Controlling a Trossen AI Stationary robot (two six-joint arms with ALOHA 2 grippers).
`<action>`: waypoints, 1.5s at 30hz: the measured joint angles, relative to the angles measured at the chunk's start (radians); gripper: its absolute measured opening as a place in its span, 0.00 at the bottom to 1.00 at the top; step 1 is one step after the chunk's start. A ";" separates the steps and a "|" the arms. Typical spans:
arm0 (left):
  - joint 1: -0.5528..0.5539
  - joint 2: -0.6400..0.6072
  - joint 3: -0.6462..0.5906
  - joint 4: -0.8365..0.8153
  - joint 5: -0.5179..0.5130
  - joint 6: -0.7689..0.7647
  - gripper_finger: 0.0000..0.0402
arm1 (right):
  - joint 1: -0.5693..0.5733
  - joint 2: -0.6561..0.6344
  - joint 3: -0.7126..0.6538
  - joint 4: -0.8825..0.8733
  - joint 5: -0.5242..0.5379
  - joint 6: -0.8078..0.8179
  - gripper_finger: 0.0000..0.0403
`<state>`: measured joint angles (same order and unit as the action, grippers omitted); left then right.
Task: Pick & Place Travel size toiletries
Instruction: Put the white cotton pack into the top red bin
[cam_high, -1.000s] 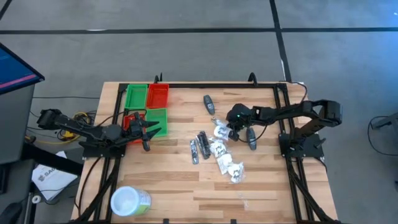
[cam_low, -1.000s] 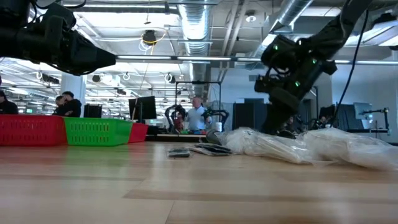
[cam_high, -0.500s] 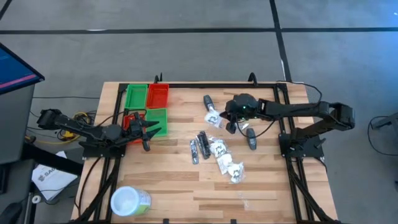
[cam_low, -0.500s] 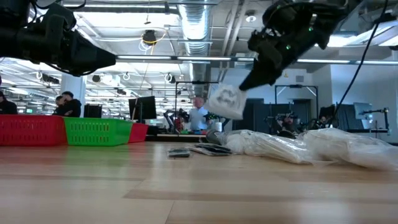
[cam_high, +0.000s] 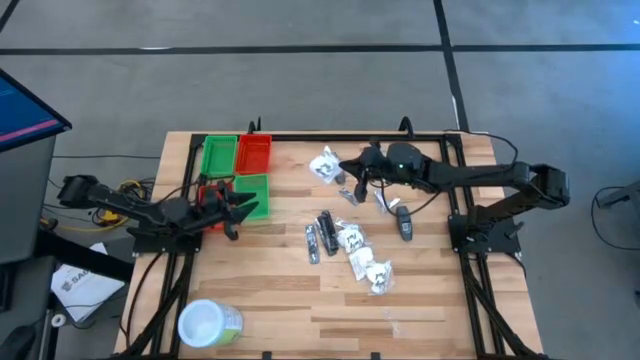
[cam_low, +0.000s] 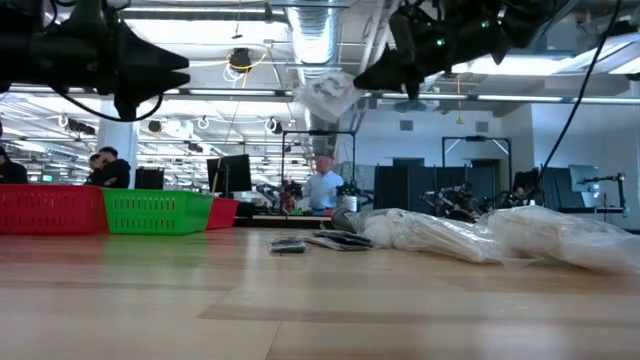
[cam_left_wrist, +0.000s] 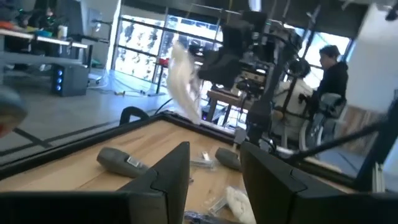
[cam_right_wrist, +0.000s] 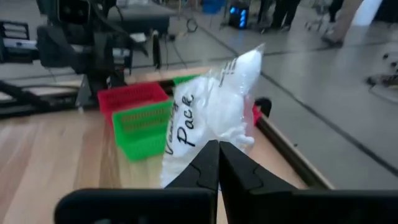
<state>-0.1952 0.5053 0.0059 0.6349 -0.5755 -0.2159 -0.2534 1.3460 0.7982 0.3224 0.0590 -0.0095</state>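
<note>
High view: right gripper pinches a white packet hanging from its fingertips.

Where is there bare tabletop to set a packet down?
Free: the strip between the bins and the toiletry cluster, and the near edge right of the green tub. Crowded: centre-right, below the right gripper holding a packet.

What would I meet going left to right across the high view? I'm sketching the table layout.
Left gripper → green and red plastic bins → white crinkly packet held in the shut right gripper → dark grey oval mini bottle.
</note>
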 joint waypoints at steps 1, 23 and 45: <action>0.009 0.017 0.000 0.017 0.000 -0.008 0.34 | 0.009 0.000 0.000 0.015 0.015 0.000 0.00; 0.200 0.643 0.201 0.445 0.105 -0.027 0.34 | 0.118 0.000 0.000 0.155 0.077 -0.001 0.00; 0.271 0.828 0.389 0.462 0.256 -0.051 0.62 | 0.123 0.000 -0.001 0.157 0.077 -0.028 0.00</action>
<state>0.0757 1.3334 0.3951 1.0966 -0.3195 -0.2668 -0.1307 1.3464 0.7975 0.4793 0.1360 -0.0376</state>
